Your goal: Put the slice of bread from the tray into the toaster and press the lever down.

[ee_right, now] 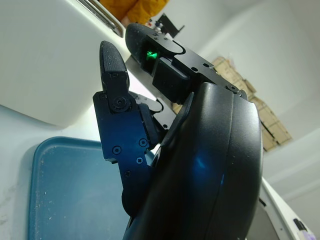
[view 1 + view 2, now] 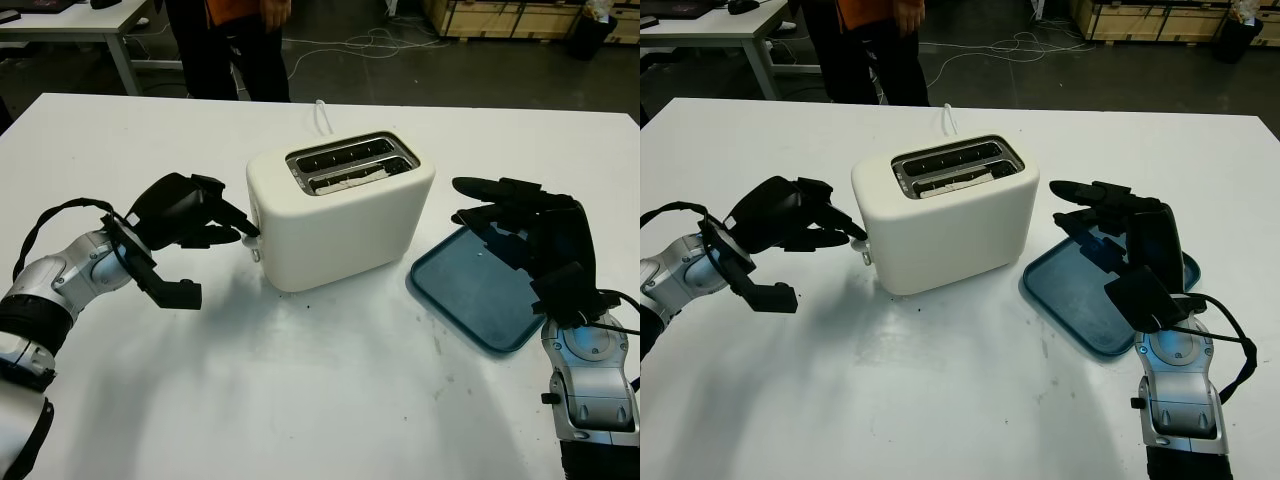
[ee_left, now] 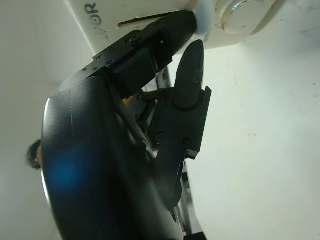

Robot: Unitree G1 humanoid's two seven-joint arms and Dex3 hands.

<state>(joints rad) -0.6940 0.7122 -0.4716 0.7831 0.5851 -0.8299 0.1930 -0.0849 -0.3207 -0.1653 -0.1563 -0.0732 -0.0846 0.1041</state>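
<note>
Left hand: we see our left hand [image 2: 195, 215] at the near-left end of the toaster, one fingertip [image 3: 187, 22] laid on the lever; it grips nothing, the fingers only reaching forward.
Lever: the small white lever knob [image 3: 204, 20] sits low on the toaster's left end, at the end of a slot; we judge it stiff and spring-loaded, best taken with a straight downward push on top of the knob rather than a pinch.
Toaster: the cream two-slot toaster [image 2: 345, 220] stands mid-table, slots up; its smooth shell looks light enough to slide, so we would keep the push vertical.
Bread: a pale slice [image 2: 352, 177] shows in the nearer slot, sunk below the rim; we judge it light, soft and crumbly, and it needs no more handling.
Tray: the blue tray [image 2: 1080, 290] lies just right of the toaster, bare where we can see it.
Right hand: our right hand [image 2: 520, 225] hangs above the tray, released and holding nothing.
Table: white table [image 2: 330, 390], with a person [image 2: 235, 40] standing beyond its far edge.
</note>
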